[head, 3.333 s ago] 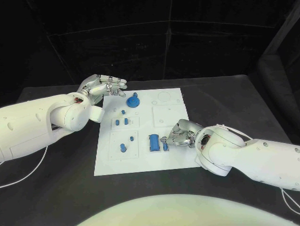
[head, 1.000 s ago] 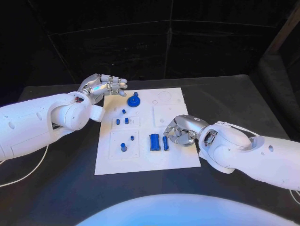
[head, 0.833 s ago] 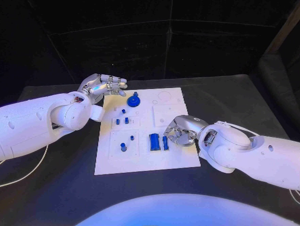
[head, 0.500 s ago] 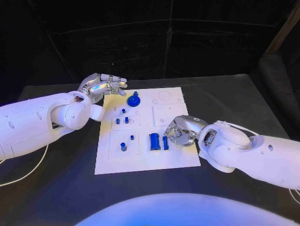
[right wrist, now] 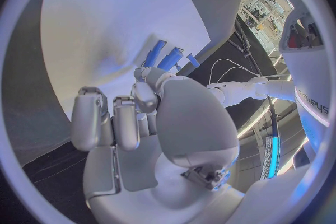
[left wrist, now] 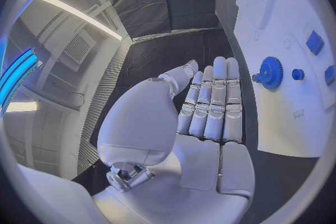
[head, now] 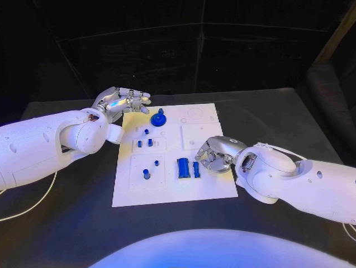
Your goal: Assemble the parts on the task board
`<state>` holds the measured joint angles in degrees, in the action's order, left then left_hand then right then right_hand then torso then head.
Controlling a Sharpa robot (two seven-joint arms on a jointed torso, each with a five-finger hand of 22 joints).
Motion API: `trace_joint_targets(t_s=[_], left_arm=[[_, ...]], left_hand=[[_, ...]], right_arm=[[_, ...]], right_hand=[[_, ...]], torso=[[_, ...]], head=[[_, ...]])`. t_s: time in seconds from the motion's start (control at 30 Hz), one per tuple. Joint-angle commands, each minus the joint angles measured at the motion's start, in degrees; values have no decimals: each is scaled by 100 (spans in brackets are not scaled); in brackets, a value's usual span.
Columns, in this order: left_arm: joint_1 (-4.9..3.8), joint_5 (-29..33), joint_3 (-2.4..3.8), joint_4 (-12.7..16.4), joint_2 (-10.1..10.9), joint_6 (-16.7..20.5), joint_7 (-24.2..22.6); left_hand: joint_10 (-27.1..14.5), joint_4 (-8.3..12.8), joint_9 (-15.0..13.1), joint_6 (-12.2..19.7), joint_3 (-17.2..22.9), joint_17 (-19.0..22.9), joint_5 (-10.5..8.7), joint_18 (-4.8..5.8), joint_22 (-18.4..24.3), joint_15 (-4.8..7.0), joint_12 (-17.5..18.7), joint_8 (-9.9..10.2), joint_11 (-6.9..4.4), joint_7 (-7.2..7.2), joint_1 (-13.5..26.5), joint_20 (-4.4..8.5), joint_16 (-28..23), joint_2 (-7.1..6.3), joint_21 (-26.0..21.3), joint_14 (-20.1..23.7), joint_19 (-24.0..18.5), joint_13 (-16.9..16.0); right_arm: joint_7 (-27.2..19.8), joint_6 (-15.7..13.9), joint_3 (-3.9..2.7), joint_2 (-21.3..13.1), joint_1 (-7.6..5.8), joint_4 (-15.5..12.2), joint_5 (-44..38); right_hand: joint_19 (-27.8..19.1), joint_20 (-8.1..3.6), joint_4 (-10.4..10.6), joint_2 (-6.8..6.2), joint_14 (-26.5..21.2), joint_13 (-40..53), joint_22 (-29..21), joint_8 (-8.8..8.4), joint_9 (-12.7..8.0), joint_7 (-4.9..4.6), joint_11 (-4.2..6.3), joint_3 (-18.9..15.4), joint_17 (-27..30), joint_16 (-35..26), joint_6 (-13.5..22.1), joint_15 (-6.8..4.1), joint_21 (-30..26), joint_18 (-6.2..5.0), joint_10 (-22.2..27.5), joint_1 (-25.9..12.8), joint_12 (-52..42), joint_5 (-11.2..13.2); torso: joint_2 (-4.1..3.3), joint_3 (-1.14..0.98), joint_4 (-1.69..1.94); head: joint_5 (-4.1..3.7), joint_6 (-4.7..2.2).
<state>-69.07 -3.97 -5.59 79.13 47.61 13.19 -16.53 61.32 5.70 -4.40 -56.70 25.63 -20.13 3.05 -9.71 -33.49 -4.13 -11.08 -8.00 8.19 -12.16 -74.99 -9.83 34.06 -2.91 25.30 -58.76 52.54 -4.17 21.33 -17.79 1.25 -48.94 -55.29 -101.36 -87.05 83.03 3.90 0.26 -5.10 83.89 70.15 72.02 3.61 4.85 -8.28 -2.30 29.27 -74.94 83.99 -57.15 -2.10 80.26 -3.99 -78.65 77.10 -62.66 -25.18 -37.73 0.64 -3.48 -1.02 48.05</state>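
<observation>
The white task board lies in the middle of the black table. On it a blue gear stands at the far end, with several small blue pegs nearer me. A wide blue block and a slim blue bar lie side by side. My right hand hovers just right of the bar with its fingers curled in and nothing in them; the same hand has the blue pieces just beyond its fingertips. My left hand sits off the board's far left corner, fingers straight and holding nothing, and from that hand the gear is close by.
Round and square recesses mark the board's far right part. Black table surrounds the board, and dark curtains close the back. My right forearm covers the table to the right of the board.
My right hand has shifted a little sideways away from the slim bar, which now lies uncovered beside the block. The left hand has stayed where it was.
</observation>
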Motion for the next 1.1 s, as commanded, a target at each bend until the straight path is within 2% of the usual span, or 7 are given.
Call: trace_joint_targets(t_s=[0.03,0.13,0.2,0.33,0.53,0.77,1.1], left_arm=[[-9,-10,5,8,1,-46,-15],[-9,-10,5,8,2,-47,-13],[-9,-10,5,9,1,-49,-13],[-9,-10,5,10,0,-50,-14],[-9,-10,5,4,-1,-49,-15],[-9,-10,5,0,-5,-50,-14],[-9,-10,5,-4,-12,-53,-15]], left_hand=[[-50,0,8,41,-43,5,-13,-63,6,-36,-40,-24,5,15,45,-48,-21,15,-20,6,-11,7],[-50,0,8,41,-43,5,-13,-63,6,-36,-40,-24,5,15,45,-48,-21,15,-20,6,-11,7],[-50,0,8,41,-43,5,-13,-63,6,-36,-40,-24,5,15,45,-48,-21,15,-20,6,-11,7],[-50,0,8,41,-43,5,-13,-63,6,-36,-40,-24,5,15,45,-48,-21,15,-20,6,-11,7],[-50,0,8,41,-43,5,-13,-63,6,-36,-40,-24,5,15,45,-48,-21,15,-20,6,-11,7],[-50,0,8,41,-43,5,-13,-63,6,-36,-40,-24,5,15,45,-48,-21,15,-20,6,-11,7],[-50,0,8,41,-43,5,-13,-63,6,-36,-40,-24,5,15,45,-48,-21,15,-20,6,-11,7]], right_arm=[[-16,-315,-1,7,-6,3,-59],[-51,-466,-1,8,-6,9,-45],[-65,-507,-1,8,-6,11,-30],[-70,-467,-1,10,-6,26,-5],[-52,-325,-1,14,-6,44,23],[-13,-265,-1,40,-5,72,32],[106,-254,-1,110,7,136,-33]], right_hand=[[-15,65,52,-91,421,-46,-22,-25,-117,-34,-84,-41,-612,5,423,68,-5,26,30,-198,85,449],[-19,75,139,-214,422,-102,-27,-43,-152,-37,-90,-243,-615,7,1055,81,-11,22,67,-385,149,776],[-20,76,200,-267,422,-120,-31,-38,-149,-43,-99,-377,-613,6,1150,87,-14,21,74,-483,166,924],[-21,83,284,-267,421,-131,-34,1,-118,-47,-108,-593,-612,6,932,92,-17,21,78,-535,161,1262],[-20,92,346,-227,422,-131,-34,79,-80,-55,-115,-826,-612,6,527,101,-19,21,80,-497,135,1601],[-17,82,392,-168,422,-122,-31,163,-64,-24,-90,-978,-613,7,324,85,-18,20,76,-446,101,1693],[-10,28,458,-90,424,-92,-23,429,-11,84,-4,-1194,-616,9,-109,17,-16,21,53,-396,31,1824]], torso=[[-2,0,-2],[2,1,-5],[1,0,-4],[-2,1,1],[0,-1,0],[-1,-3,-4],[1,-3,1]], head=[[7,2],[9,-3],[12,0],[5,7],[10,18],[12,22],[20,39]])
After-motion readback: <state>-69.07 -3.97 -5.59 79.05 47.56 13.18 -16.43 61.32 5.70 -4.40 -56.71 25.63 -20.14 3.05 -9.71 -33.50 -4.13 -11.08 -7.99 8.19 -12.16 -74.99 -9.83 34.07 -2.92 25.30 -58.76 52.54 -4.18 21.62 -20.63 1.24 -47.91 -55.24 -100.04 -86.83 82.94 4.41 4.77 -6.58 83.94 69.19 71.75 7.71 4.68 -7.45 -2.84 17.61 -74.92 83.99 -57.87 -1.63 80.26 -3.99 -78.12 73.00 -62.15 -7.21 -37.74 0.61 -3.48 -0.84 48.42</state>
